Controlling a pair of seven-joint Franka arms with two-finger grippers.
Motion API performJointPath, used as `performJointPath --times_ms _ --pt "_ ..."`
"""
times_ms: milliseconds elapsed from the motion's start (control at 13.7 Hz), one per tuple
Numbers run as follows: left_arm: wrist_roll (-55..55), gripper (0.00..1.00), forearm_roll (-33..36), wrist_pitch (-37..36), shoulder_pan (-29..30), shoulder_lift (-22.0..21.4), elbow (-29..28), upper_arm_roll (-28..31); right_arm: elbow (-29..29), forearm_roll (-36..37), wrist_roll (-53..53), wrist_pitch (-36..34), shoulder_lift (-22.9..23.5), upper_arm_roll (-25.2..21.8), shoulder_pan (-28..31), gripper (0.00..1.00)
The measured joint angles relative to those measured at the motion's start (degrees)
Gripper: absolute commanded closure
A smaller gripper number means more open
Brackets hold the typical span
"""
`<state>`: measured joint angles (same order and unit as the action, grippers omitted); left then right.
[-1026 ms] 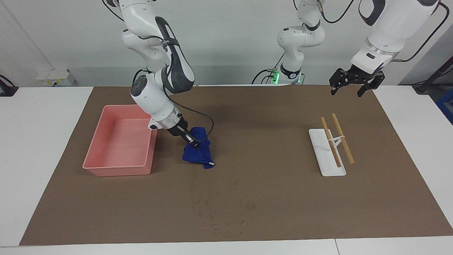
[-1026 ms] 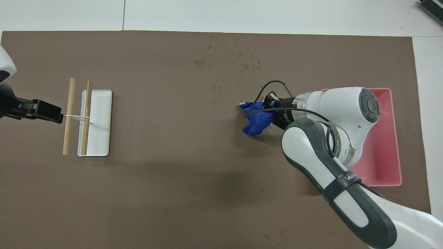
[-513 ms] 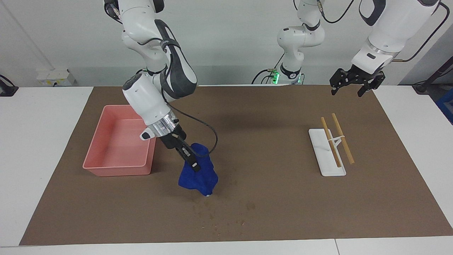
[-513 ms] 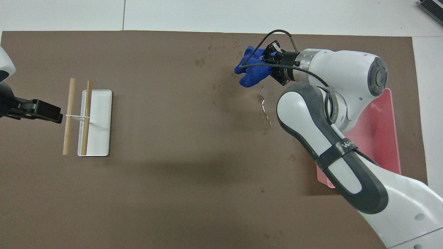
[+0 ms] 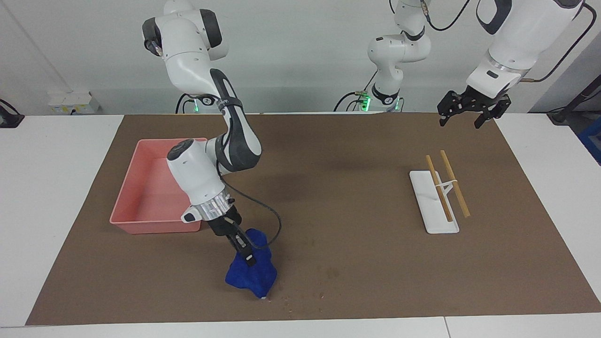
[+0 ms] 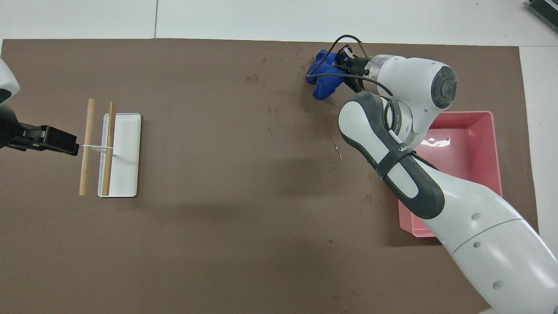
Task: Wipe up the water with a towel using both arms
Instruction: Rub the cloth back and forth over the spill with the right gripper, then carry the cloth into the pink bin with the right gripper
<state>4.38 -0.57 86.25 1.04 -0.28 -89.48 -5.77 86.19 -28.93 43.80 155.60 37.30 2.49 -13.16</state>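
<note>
The deep-blue towel (image 5: 251, 276) lies bunched on the brown mat, farther from the robots than the pink tray; it also shows in the overhead view (image 6: 321, 83). My right gripper (image 5: 247, 258) is shut on the towel and drags it across the mat; in the overhead view (image 6: 339, 63) it is at the towel's tray-side edge. The water (image 5: 331, 272) shows as faint dark blotches and tiny drops beside the towel, toward the left arm's end (image 6: 253, 78). My left gripper (image 5: 459, 123) waits open in the air, over the mat near the white stand.
A pink tray (image 5: 157, 226) stands at the right arm's end (image 6: 497, 174). A white flat stand (image 5: 434, 218) with two wooden sticks lies at the left arm's end (image 6: 126, 152). A thin wet streak (image 6: 335, 141) runs beside the tray.
My right arm has dragged the towel away from the robots, from beside the tray to the wet patch near the mat's edge. The left arm has stayed still.
</note>
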Motion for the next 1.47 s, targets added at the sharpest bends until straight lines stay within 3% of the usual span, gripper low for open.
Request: performJointPath --times_ms 366,733,1099,1465 --pt "0.0 0.0 0.0 0.0 0.0 0.0 0.0 0.0 7.95 0.0 0.05 -4.06 -1.15 0.22 -0.51 1.0" --pt "0.0 0.0 0.0 0.0 0.0 0.0 0.0 0.0 16.22 -0.01 0.34 -15.82 -8.43 0.03 -0.17 1.0" --pt "0.0 0.0 0.0 0.0 0.0 0.0 0.0 0.0 25.81 -0.06 0.34 -17.63 -15.17 0.07 0.06 1.0" --pt "0.0 0.0 0.0 0.0 0.0 0.0 0.0 0.0 34.64 -0.05 0.34 -24.15 -22.34 -0.05 0.5 1.0"
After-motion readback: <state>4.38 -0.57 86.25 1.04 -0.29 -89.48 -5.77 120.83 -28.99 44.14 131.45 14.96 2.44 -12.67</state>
